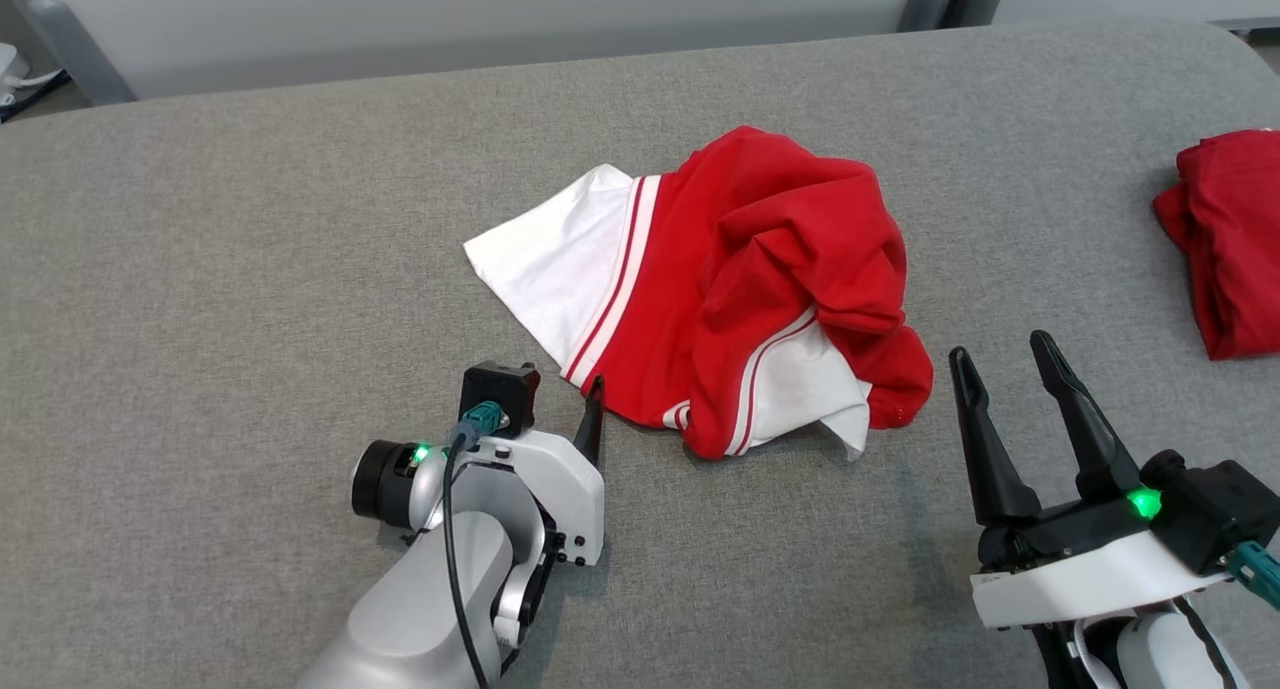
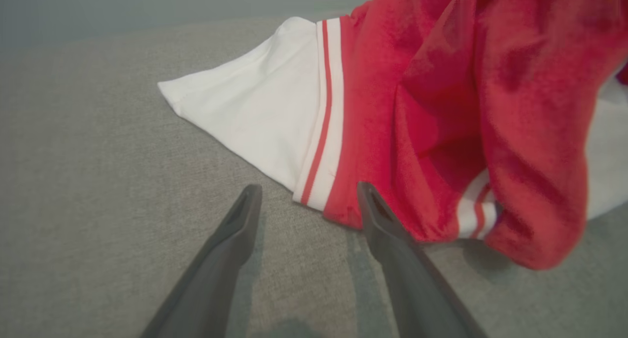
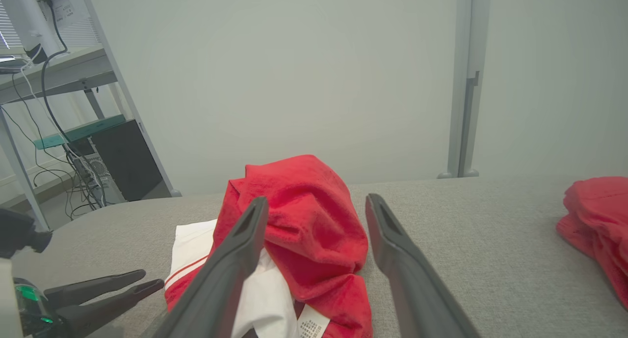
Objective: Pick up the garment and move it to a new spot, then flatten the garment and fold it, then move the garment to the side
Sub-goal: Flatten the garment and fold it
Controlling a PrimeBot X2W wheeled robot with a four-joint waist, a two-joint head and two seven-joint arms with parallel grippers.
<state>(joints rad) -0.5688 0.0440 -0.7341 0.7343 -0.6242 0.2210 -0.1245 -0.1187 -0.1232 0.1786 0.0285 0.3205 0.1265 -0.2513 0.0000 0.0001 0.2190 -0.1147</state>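
Two pairs of fingers wide open, garment on the counter between them

Both pairs are empty. The left fingers [image 2: 228, 249] are spread wide and hold nothing. They lie low over the grey counter [image 1: 250, 269], with their tips at the near left edge of the garment [image 1: 760, 269]. The right fingers [image 1: 985, 449] are equally wide, grip nothing and stand clear of the cloth, their tips just off its near right corner.

The left wrist view gives us the hem close up: a white panel, red-and-white stripes, then the red body. One fingertip overlaps the red edge there, and we cannot tell whether it touches. In the head view a left finger stands just beside that same edge.

The right wrist view adds a white label [image 3: 312, 326] at the garment's near edge and a metal rack [image 3: 59, 73] with cables beyond the counter. It also shows the left fingers lying at its lower left.

Garment: a crumpled red-and-white heap at mid-counter, ahead of and between both pairs of fingers. A second red cloth [image 1: 1225, 239] lies well apart at the counter's right edge.
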